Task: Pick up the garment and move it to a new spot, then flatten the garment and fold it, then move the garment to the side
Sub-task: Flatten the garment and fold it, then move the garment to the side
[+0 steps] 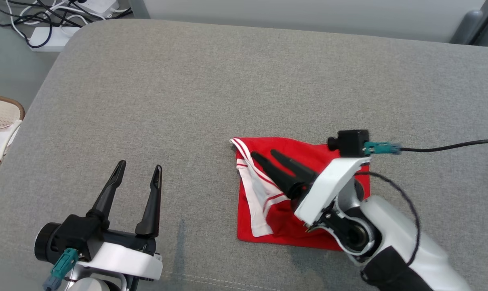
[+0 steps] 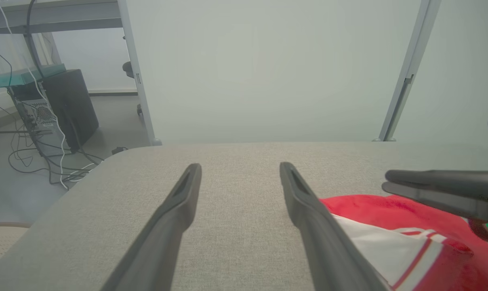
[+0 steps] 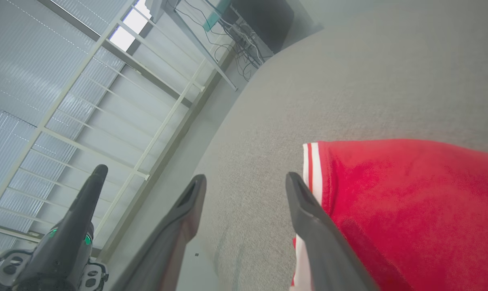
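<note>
Garment (image 1: 284, 230): on table (image 1: 211, 89), right of centre
Right gripper (image 1: 264, 153): above garment
Left gripper (image 1: 140, 164): well left of garment, over table
Basket (image 1: 1, 109): beyond table's left edge

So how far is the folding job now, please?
Not done yet: the garment lies only partly folded on the grey surface. In hand: the right gripper hovers open over it, holding nothing; the left gripper is open, apart from it. To do: tidying the fold.
</note>
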You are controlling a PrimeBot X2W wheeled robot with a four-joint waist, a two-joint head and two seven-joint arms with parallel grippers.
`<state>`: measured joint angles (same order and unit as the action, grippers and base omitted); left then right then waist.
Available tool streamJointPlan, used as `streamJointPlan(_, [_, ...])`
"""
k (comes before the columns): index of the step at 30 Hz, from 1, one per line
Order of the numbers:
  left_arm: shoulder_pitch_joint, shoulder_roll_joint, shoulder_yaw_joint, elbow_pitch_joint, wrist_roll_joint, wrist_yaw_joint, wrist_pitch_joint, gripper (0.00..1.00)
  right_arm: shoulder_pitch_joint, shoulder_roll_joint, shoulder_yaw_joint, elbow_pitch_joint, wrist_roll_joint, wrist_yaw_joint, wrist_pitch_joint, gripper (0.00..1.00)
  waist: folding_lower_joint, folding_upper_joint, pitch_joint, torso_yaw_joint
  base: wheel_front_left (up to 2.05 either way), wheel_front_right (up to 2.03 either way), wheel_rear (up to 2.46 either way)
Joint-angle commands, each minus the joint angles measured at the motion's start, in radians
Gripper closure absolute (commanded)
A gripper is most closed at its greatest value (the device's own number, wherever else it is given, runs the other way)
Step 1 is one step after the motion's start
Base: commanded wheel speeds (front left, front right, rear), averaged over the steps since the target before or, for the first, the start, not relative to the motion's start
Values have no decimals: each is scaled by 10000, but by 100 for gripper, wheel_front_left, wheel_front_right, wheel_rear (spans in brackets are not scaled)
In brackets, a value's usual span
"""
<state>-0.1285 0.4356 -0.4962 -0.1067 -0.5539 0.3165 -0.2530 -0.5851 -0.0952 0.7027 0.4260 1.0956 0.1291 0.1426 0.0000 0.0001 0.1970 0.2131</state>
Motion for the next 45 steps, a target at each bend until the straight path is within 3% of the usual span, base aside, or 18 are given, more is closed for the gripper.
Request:
streamJointPlan(1, [-440,261,467,-173,97,-47,-88,0,-204,14,-79,-429,161,16,-207,0,0,-1,-13,-69,0,0,0])
streamJointPlan(5, [-376,357,573,-135,107,-59,-88,0,45,-1356,-1068,-1655,501,16,-1276,0,0,-1,-94,-324,0,0,0])
streamJointPlan(9, [-231,474,651,-208,125,64,-68,0,637,-2668,-1802,-1880,-581,16,-2437,0,0,-1,-202,-560,0,0,0])
streamJointPlan(13, [-127,627,792,-295,48,155,29,0,1494,-3365,-2303,-1506,-1976,16,-3157,0,0,-1,-334,-812,0,0,0])
streamJointPlan(19, [86,810,967,-447,-64,318,174,0,2581,-3073,-2995,-990,-3868,16,-3779,0,0,-1,-481,-1219,0,0,0])
streamJointPlan(27, [403,950,1216,-541,-338,476,298,0,3619,-2105,-3980,-948,-5181,16,-3978,0,0,-1,-561,-1647,0,0,0])
streamJointPlan(37, [513,798,1533,-379,-661,693,283,0,3401,-1741,-3732,-545,-5201,16,-3695,0,0,-1,-568,-1406,0,0,0])
streamJointPlan(45, [207,876,1579,-134,-482,475,140,0,2665,-1544,-3130,475,-4966,16,-3192,0,0,-1,-372,-860,0,0,0])
